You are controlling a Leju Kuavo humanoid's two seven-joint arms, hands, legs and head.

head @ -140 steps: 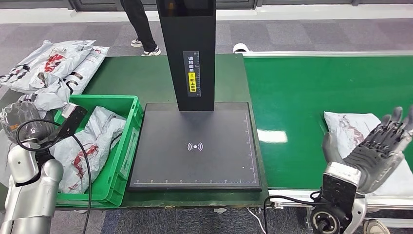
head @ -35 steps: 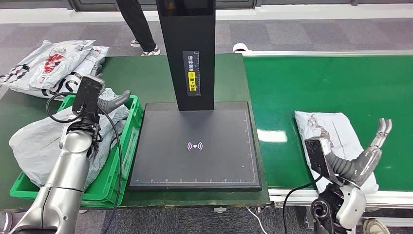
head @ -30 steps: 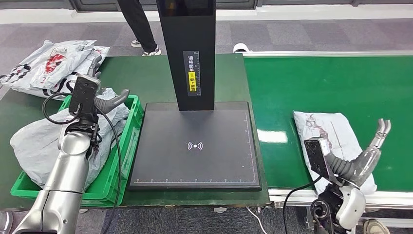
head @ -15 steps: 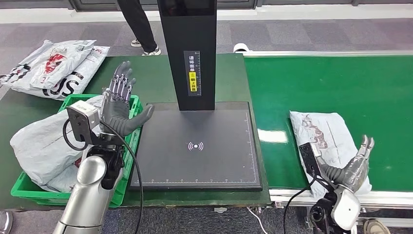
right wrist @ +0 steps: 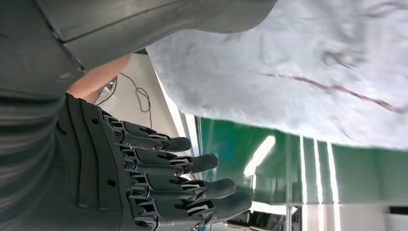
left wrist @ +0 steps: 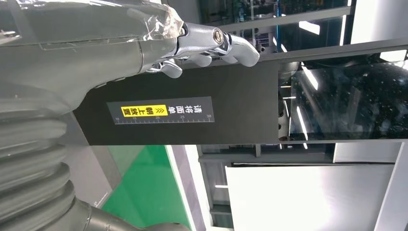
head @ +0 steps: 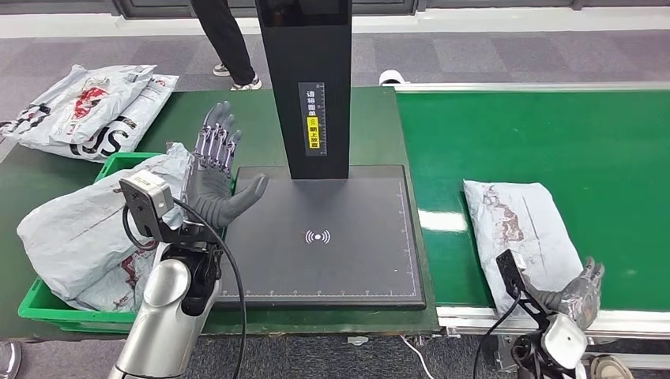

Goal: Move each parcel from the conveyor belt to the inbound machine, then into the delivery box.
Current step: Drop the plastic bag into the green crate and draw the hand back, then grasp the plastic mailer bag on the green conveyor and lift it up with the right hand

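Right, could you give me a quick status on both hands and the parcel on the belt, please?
Left hand open, raised beside the inbound machine. Right hand open, low at the belt's near edge. Parcel lying on the conveyor belt, not held. Path to the machine looks clear.

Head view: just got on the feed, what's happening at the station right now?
The left hand is raised open beside the inbound machine's black plate, holding nothing. A grey parcel lies over the green delivery box. Another parcel lies on the conveyor belt; the right hand is low at its near edge, fingers apart, not gripping. The plate holds no parcel.
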